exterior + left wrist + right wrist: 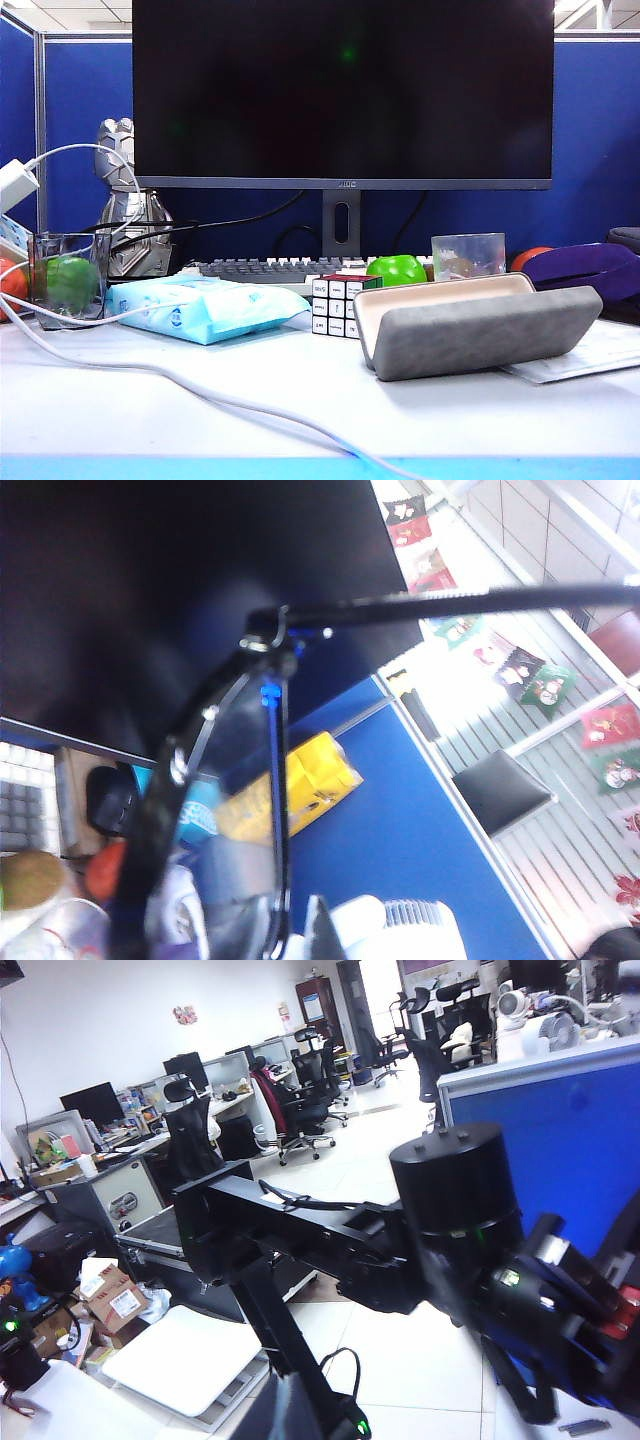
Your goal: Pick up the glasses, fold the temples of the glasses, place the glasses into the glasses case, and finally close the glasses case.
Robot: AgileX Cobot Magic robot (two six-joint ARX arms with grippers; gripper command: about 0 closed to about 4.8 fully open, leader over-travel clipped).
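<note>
The glasses (165, 780) fill the left wrist view close to the camera, lifted off the table. One of the temples (450, 602) stands unfolded, stretching out from the hinge. My left gripper (290, 942) is shut on the glasses at the lens rim, beside its dark grey fingertips (385, 928). The glasses case (480, 330) lies open on the table at the right, cream lining showing. My right gripper (300, 1412) is shut and holds nothing, raised and facing the other black arm (450, 1220). Neither gripper nor the glasses appears in the exterior view.
A Rubik's cube (338, 300) and a pale blue tissue pack (200, 305) sit left of the case. A white cable (150, 375) runs across the front. Behind are a keyboard (260, 268), a green apple (397, 268), a clear cup (467, 255) and the monitor (340, 90).
</note>
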